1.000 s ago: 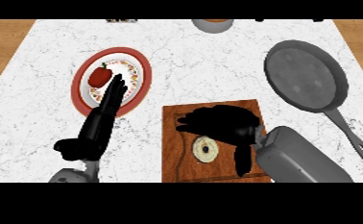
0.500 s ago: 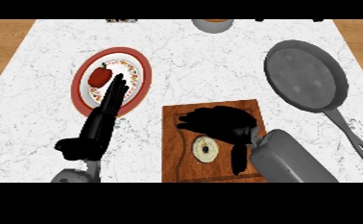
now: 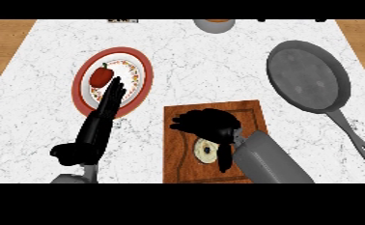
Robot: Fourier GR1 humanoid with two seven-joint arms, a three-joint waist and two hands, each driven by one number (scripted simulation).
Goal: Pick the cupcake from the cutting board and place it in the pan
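Bench (image 3: 200, 69) of white marble, seen steeply from above, carrying three containers and a board. Grey pan (image 3: 306, 79) at right: round, nothing in it, its handle running toward the lower right edge. Red-rimmed plate (image 3: 143, 69) at left: holds one red pepper (image 3: 101, 76) on its left half. Grey bowl (image 3: 214, 25) at the far edge, cut by the view's top; what it holds cannot be told.

Wooden cutting board (image 3: 182, 166) lies near the lower middle, close to the pan. The cupcake (image 3: 205, 150) sits on this board, seen as a pale ring from above. The right robot hand (image 3: 210, 122) hangs over the board just beyond the cupcake, fingers apart and pointing left, thumb reaching down just beside the cupcake's right side; it is not closed round the cupcake. The left robot hand (image 3: 96, 127) is spread flat, its straight fingers lying over the plate's lower part, near the pepper, clasping nothing.
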